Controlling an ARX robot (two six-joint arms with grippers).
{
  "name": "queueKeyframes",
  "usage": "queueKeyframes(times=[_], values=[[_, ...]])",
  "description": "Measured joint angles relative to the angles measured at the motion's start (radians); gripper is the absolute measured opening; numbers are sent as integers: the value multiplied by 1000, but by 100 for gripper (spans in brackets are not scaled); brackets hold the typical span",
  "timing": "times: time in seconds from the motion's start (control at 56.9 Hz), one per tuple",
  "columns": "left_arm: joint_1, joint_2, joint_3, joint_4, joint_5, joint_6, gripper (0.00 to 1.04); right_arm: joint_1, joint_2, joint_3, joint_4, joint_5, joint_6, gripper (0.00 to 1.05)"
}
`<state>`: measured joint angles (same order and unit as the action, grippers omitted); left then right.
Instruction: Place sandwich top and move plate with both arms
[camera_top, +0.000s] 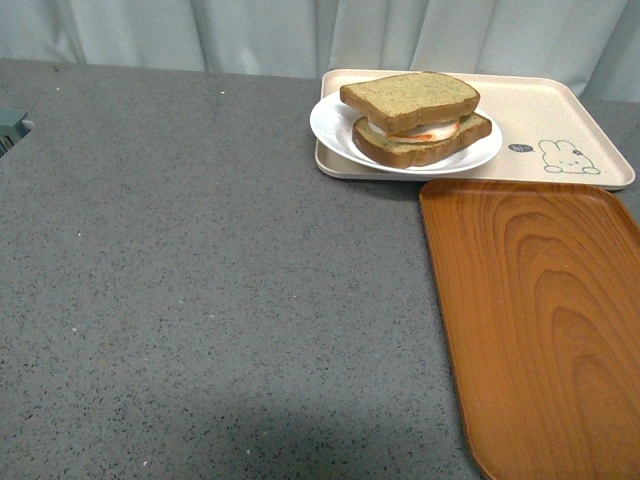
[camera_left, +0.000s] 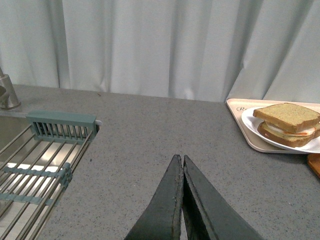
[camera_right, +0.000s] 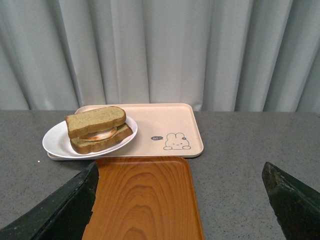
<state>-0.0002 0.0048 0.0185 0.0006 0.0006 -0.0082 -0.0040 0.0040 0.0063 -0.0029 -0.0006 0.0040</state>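
The sandwich top (camera_top: 409, 98), a plain speckled brown slice, lies on the egg and the lower slice on the white plate (camera_top: 335, 128). The plate rests on the left part of the cream rabbit-print tray (camera_top: 540, 110). Neither arm shows in the front view. In the left wrist view my left gripper (camera_left: 180, 159) is shut with nothing in it, high over the counter, and the sandwich top (camera_left: 287, 115) and plate (camera_left: 250, 122) sit far off to one side. My right gripper (camera_right: 180, 172) is open over the wooden tray (camera_right: 142, 200), short of the plate (camera_right: 55, 142) and sandwich top (camera_right: 95, 120).
The orange-brown wooden tray (camera_top: 540, 320) lies at the front right, just before the cream tray. A sink with a grey-green drying rack (camera_left: 45, 160) and a tap (camera_left: 6, 92) sits at the far left. Pale curtains (camera_top: 300, 30) hang behind the grey counter (camera_top: 200, 280).
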Motion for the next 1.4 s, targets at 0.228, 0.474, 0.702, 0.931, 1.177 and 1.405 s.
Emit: queueKeyframes(times=[0.228, 0.474, 0.702, 0.931, 1.177, 1.405], values=[[0, 0, 0, 0, 0, 0, 4, 0, 0, 0, 0, 0, 0, 96], [0, 0, 0, 0, 0, 0, 14, 0, 0, 0, 0, 0, 0, 96], [0, 0, 0, 0, 0, 0, 58, 0, 0, 0, 0, 0, 0, 96], [0, 0, 0, 0, 0, 0, 96, 0, 0, 0, 0, 0, 0, 96], [0, 0, 0, 0, 0, 1, 98, 0, 0, 0, 0, 0, 0, 96], [0, 0, 0, 0, 0, 2, 98, 0, 0, 0, 0, 0, 0, 96]])
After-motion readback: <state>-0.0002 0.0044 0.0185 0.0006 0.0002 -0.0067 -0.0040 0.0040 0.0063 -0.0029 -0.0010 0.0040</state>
